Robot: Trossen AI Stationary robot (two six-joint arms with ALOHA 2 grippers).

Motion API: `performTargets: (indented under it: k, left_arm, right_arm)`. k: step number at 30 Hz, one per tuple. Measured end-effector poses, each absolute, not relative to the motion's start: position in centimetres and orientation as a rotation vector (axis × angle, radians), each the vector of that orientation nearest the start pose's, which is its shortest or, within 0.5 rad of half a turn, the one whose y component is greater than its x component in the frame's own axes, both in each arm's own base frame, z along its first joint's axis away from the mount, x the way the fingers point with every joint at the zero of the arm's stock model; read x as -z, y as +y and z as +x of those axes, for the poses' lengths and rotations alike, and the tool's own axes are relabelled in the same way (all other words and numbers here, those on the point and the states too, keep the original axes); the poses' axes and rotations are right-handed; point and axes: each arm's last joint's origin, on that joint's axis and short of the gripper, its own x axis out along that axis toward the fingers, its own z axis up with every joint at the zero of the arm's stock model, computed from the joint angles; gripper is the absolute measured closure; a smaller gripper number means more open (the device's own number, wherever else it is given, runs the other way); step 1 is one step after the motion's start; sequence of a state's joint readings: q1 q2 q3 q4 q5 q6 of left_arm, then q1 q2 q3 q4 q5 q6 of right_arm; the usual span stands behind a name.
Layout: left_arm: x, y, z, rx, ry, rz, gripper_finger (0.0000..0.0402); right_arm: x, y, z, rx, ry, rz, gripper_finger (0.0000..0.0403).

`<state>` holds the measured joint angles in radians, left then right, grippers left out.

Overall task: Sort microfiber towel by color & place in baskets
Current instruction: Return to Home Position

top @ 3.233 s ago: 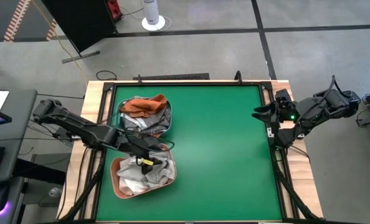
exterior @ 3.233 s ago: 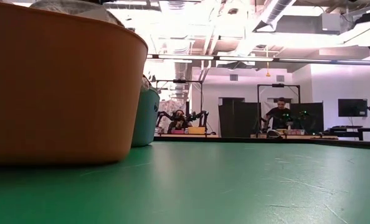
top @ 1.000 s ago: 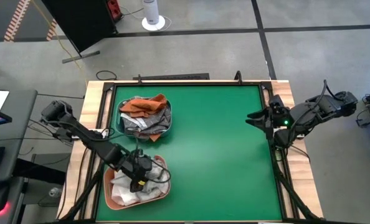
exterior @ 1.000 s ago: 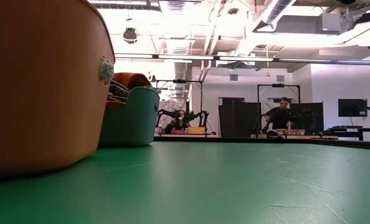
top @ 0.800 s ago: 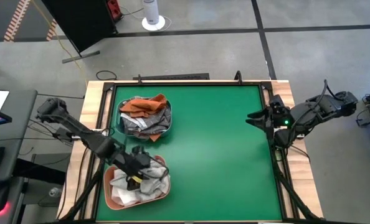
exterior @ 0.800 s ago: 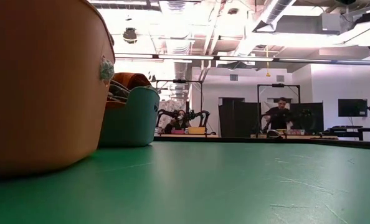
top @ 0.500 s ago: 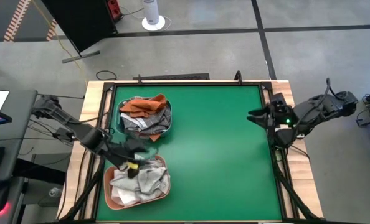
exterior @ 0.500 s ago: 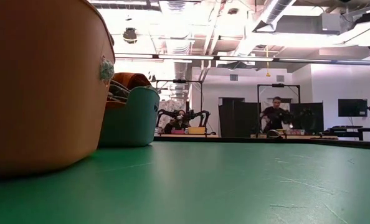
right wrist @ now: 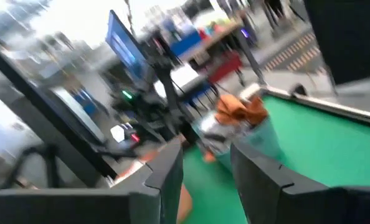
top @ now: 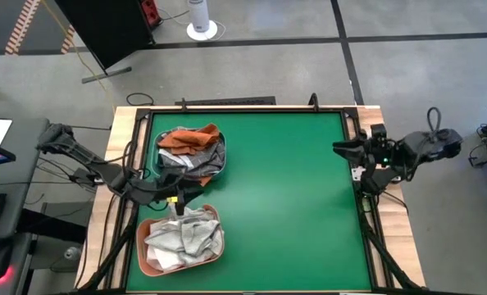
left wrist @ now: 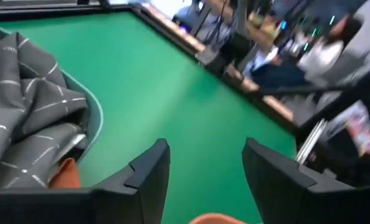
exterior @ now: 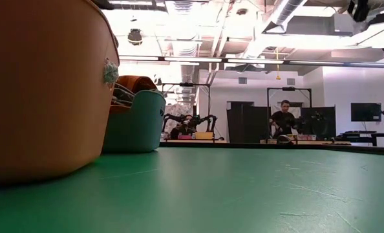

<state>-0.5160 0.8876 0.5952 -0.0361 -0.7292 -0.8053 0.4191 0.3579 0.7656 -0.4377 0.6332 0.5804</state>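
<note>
The teal basket [top: 192,154] holds rust orange [top: 190,138] and grey grid-lined towels [left wrist: 29,118]. The salmon basket [top: 145,246] near the front left edge holds pale towels [top: 184,238] heaped inside. My left gripper [top: 193,195] hovers open between the two baskets, above the salmon one's far rim, with nothing between its fingers [left wrist: 203,168]. My right gripper [top: 338,147] stands open over the table's right edge, empty [right wrist: 203,180]. In the low view the salmon basket [exterior: 43,90] fills the left, with the teal one [exterior: 137,123] behind it.
A wide bare stretch of green table [top: 284,205] lies between the baskets and the right arm. A raised black frame [top: 243,109] borders the table. People sit at benches far behind [exterior: 284,120].
My left gripper has risen out of the salmon basket and drawn back toward the far edge and the teal basket, tipping from pointing down to nearly level, with nothing in it. The pale towels stay heaped in the basket. My right gripper has turned in place over the right edge.
</note>
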Motion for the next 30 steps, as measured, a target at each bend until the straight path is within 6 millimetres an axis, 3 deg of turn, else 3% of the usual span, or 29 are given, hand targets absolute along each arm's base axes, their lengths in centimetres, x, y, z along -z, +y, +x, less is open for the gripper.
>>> performTargets:
  k: [5, 11, 20, 30]
  left_arm:
    - [-24.8, -6.6, 17.8, -0.293, 0.000, -0.683, 0.0218]
    - [-24.3, -4.6, 18.1, -0.283, -0.137, -0.705, 0.0219]
    - [-23.6, -1.2, 18.7, -0.279, -0.132, -0.680, 0.0219]
    - [-18.9, -0.6, 16.3, -0.230, -0.220, -0.816, 0.0219]
  right_arm:
    - [-30.7, 1.3, 7.1, 0.169, -0.166, 0.603, 0.0248]
    - [-27.5, 1.3, 7.0, 0.133, -0.289, 0.659, 0.0251]
    - [-26.3, 0.9, 6.1, 0.121, -0.353, 0.610, 0.0251]
    - [-25.7, 1.0, 6.3, 0.130, -0.291, 0.577, 0.0253]
